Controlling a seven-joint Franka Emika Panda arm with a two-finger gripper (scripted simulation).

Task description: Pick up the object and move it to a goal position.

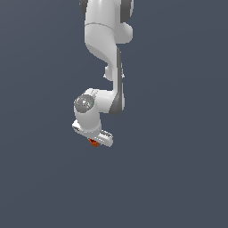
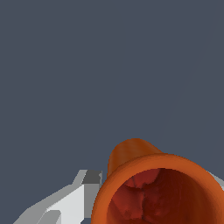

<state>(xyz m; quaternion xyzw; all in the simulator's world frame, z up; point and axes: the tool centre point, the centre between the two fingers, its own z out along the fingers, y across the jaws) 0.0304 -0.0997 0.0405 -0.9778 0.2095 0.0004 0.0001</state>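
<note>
The object [image 1: 94,143] is a small orange-red cup, and only a sliver of it shows under the white hand in the exterior view. In the wrist view the object [image 2: 157,192] looms large and close, its dark hollow mouth facing the camera. My gripper [image 1: 94,141] points downward and is shut on the cup. One grey-white finger [image 2: 83,192] presses against the cup's rim. A thin edge of the other finger [image 2: 217,180] shows on the opposite side. The fingertips themselves are hidden in the exterior view.
The white arm [image 1: 104,40] comes down from the top of the exterior view. Around it is only a plain dark grey-blue surface [image 1: 178,169]. No goal marker shows in either view.
</note>
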